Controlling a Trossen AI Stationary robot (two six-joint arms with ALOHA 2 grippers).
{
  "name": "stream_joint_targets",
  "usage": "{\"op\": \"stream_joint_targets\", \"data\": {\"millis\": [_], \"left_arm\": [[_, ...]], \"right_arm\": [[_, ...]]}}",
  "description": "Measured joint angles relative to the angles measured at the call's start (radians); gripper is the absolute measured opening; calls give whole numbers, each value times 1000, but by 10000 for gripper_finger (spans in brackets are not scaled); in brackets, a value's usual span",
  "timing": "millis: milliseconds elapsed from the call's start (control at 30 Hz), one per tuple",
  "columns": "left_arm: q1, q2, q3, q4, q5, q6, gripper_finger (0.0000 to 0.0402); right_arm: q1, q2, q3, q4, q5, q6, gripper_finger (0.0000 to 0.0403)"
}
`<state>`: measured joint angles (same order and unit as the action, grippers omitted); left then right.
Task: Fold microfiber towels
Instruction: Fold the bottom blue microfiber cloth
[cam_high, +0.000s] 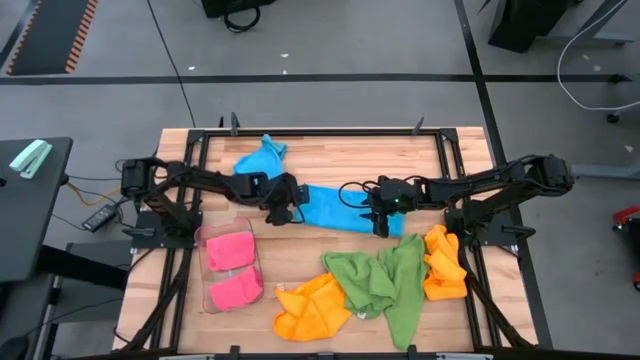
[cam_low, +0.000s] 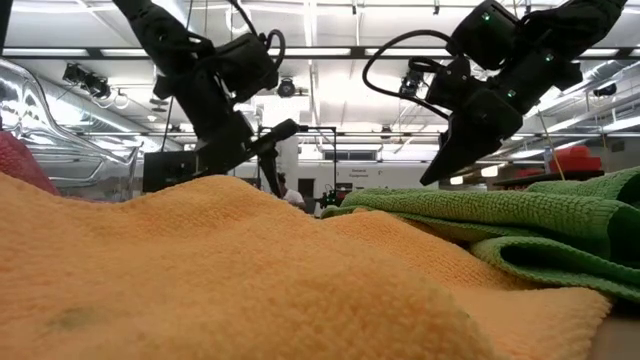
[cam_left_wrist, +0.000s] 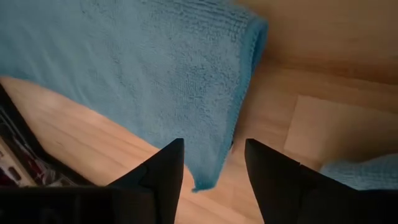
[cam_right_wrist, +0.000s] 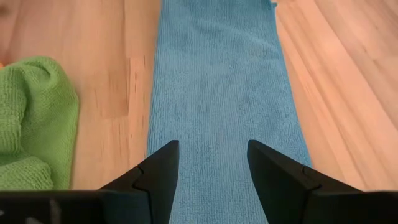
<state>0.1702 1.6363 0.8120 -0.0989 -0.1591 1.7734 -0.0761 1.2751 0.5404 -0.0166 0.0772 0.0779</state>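
Note:
A sky-blue towel (cam_high: 335, 208) lies flat as a long folded strip on the table's middle. My left gripper (cam_high: 286, 207) hovers open over its left end, and the strip's corner (cam_left_wrist: 208, 177) shows between the fingers (cam_left_wrist: 163, 168). My right gripper (cam_high: 381, 222) hovers open over the strip's right end (cam_right_wrist: 214, 124), its fingers (cam_right_wrist: 273, 165) pointing along the strip. A second blue towel (cam_high: 262, 157) lies crumpled at the far left. In the low view an orange towel (cam_low: 200, 270) hides the strip.
A clear tray (cam_high: 205, 235) at the near left holds two pink towels (cam_high: 232, 265). Orange towels (cam_high: 312, 305) (cam_high: 443, 262) and green towels (cam_high: 385, 280) lie heaped along the near edge, close to my right gripper. Bare wood shows beyond the strip.

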Motion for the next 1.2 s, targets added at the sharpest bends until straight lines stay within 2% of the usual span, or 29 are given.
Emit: {"op": "stream_joint_targets", "data": {"millis": [133,300,433,500,600,700,1033,1200], "left_arm": [[19,5,0,22,65,11,182],[23,57,56,15,79,-120,179],[28,65,195,-117,152,-242,153],[34,66,250,-224,171,-255,139],[47,67,276,-309,172,-222,124],[56,69,262,-328,172,-169,122],[58,154,222,-225,153,17,213],[64,174,222,-235,149,12,224]], "right_arm": [[0,0,0,5,0,0,200],[0,0,0,15,0,0,200],[0,-1,0,18,0,0,200],[0,-1,0,17,0,0,200],[0,-1,0,17,0,0,200],[0,-1,0,21,1,-5,200],[0,-1,0,39,12,-11,200],[0,-1,0,43,12,-9,200]]}}
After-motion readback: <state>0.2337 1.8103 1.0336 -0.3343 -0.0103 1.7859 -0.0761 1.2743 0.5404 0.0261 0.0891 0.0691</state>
